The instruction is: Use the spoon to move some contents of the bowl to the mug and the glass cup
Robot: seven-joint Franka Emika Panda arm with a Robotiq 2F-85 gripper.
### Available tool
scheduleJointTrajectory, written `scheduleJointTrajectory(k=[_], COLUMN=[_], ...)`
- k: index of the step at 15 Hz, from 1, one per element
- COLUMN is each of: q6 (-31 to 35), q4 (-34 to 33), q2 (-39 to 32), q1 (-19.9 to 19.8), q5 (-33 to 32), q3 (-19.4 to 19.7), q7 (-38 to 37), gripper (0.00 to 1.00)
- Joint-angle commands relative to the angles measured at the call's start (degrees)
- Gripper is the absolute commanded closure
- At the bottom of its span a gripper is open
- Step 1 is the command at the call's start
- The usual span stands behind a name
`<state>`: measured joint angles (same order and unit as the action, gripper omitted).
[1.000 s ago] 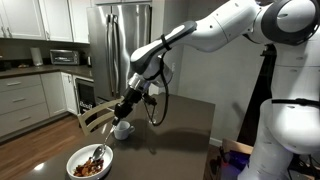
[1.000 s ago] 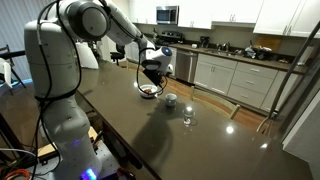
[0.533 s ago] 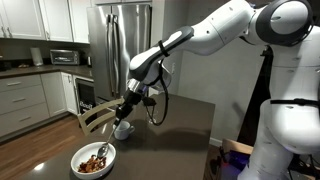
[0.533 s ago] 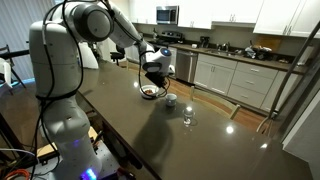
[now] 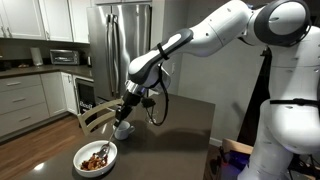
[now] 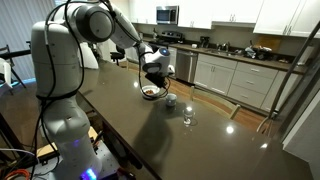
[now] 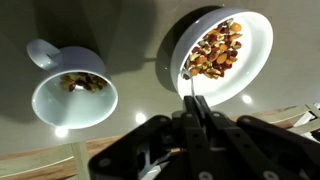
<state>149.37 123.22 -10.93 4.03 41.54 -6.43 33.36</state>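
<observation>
White bowl holds brown pieces; the mug beside it has a few. The claw is clenched on the spoon, above the bowl's rim. The glass cup stands near the mug.

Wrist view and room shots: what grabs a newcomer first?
A big white robot arm reaches over the dark table, its gripper shut on a slim spoon. Under it in the wrist view, a wide white bowl holds brown-red chunks, and the mug beside it has a few.
</observation>
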Motion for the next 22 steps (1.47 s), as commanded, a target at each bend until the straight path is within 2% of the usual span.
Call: scheduleJointTrajectory(k=[1, 12, 22], q6=[0.0, -1.3, -4.5], q4=[0.0, -0.7, -2.2], q2=[0.0, -0.3, -0.8], q1=[-1.2, -1.6, -2.2], q5=[-0.5, 0.5, 4.2], q3=[-1.2, -1.9, -2.5], q7=[-0.5, 0.3, 2.0], gripper=[0.95, 0.97, 0.97])
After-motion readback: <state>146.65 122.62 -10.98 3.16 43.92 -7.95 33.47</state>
